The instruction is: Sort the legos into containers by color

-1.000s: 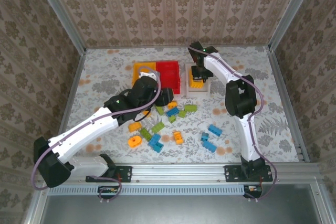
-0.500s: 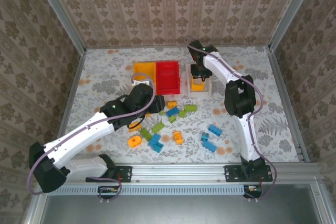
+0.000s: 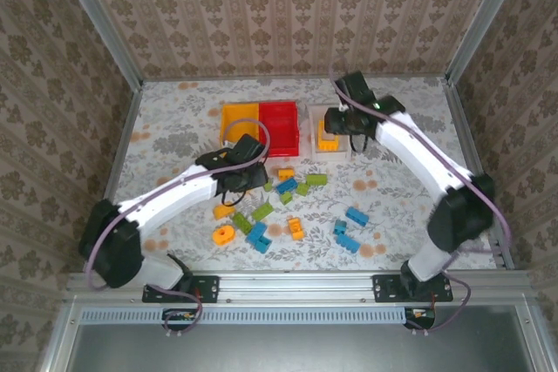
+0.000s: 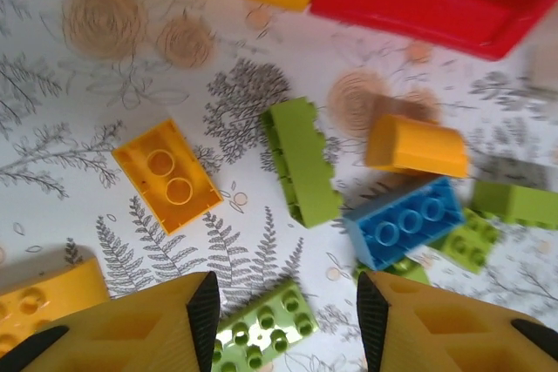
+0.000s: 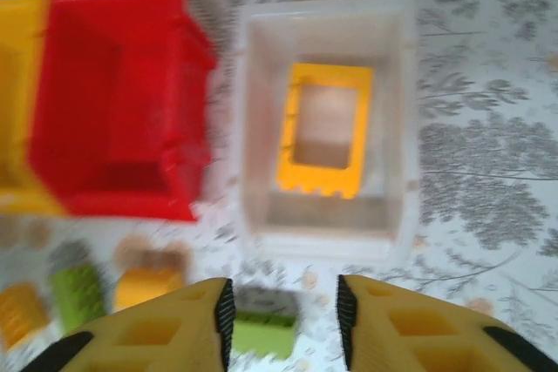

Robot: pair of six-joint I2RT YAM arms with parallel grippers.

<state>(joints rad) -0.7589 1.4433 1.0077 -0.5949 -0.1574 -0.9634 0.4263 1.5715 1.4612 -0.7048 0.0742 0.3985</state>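
Orange, lime green and blue legos lie scattered on the patterned table (image 3: 392, 189). The yellow bin (image 3: 237, 118), red bin (image 3: 281, 126) and white bin (image 3: 334, 151) stand in a row behind them. My left gripper (image 3: 250, 179) hovers low over the pile, open. A lime green lego (image 4: 261, 328) lies flat between its fingers (image 4: 202, 311), close to the left one. A green lego (image 4: 301, 161), an orange lego (image 4: 166, 176) and a blue lego (image 4: 405, 222) lie ahead. My right gripper (image 5: 285, 320) is open and empty, just in front of the white bin (image 5: 253, 111), which holds an orange lego (image 5: 324, 132).
More legos lie toward the front: an orange one (image 3: 223, 234), blue ones (image 3: 256, 237) (image 3: 346, 240) (image 3: 356, 215) and a green one (image 3: 316, 179). The red bin (image 5: 113, 102) looks empty in the right wrist view. Metal frame rails and papered walls (image 3: 288, 15) enclose the table.
My right gripper opened, left the orange lego in the white bin and drew back, its arm swinging out right. My left gripper moved from the red bin down to the pile, jaws narrowing.
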